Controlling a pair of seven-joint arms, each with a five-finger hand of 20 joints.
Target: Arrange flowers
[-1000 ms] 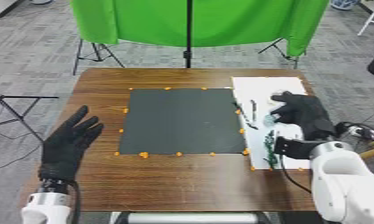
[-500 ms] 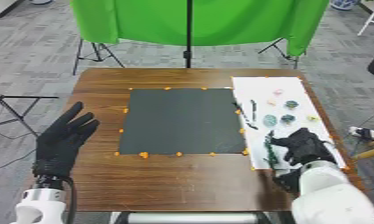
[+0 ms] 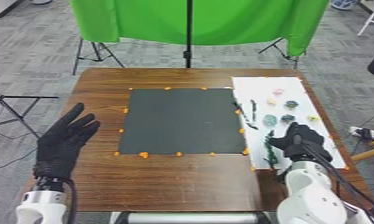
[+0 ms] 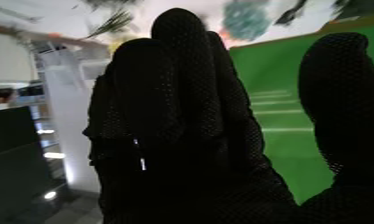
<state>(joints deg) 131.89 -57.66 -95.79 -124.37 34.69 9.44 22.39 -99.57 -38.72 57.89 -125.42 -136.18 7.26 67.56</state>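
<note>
Right hand (image 3: 305, 139), black fabric. Head view: palm down over the near part of the white sheet (image 3: 297, 88), just short of the flowers. Change: first drawn back from over the flowers toward the sheet's near edge, now slightly forward again. Meaning: probably lining up for a pick; arranging on the dark board (image 3: 179, 120) seems yet to begin. Flowers, on the sheet: pink (image 3: 278, 92), blue-grey (image 3: 292, 104), pale teal (image 3: 270, 120), yellow (image 3: 313, 119); small, roundish, ruffled. Sprig (image 3: 270, 147), green, long, feathery, beside the hand. Twigs (image 3: 254, 111), dark, thin, near the board. Board: flat, matt, rectangular. Left hand (image 3: 63, 142): relaxed, fingers extended, beside the board.

Right wrist view: fingers (image 4: 188, 75) curled, thumb (image 4: 343, 95) well apart, no item grasped; glove mesh-knit, tips rounded. Beyond: teal bloom (image 4: 245, 20), crinkled; needle-like greenery (image 4: 111, 24).
</note>
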